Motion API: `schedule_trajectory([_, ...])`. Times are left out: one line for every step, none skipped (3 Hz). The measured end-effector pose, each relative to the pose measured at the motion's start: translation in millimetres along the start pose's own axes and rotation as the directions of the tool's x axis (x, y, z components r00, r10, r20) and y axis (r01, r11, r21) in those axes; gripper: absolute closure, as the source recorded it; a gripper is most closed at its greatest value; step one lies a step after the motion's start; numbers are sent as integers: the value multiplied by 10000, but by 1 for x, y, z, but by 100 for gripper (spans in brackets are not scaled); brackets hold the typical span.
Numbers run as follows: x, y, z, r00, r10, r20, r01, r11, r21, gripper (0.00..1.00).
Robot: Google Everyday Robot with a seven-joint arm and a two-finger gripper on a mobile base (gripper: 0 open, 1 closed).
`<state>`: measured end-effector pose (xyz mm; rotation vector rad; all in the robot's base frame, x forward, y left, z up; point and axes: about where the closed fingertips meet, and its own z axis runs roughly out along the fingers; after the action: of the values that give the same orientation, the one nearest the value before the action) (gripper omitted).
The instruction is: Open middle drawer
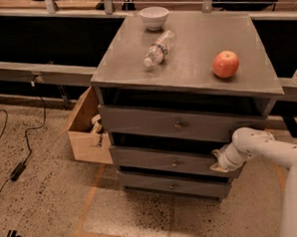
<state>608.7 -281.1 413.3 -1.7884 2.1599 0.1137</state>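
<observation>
Pulling straight outward seems best, to avoid skewing: white arm's gripper [216, 163] sits at right end of wide grey wooden middle drawer [150, 159], centre frame, away from its small round metal knob [175, 163]; its jaws are closing.

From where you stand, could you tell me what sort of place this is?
Probably a robot test lab: taped floor lines, a cable, a cardboard box beside the cabinet. The gripper is at the right end of the middle drawer.

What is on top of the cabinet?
A bowl, a bottle on its side, an apple. The bowl's near wall hides its bottom. The gripper is at the right end of the middle drawer.
</observation>
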Motion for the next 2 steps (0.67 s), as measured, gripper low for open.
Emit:
schedule_trajectory([-1,0,-2,10000,0,0,0,10000,-2,100])
schedule_trajectory([-1,0,-3,10000,0,0,0,10000,-4,100])
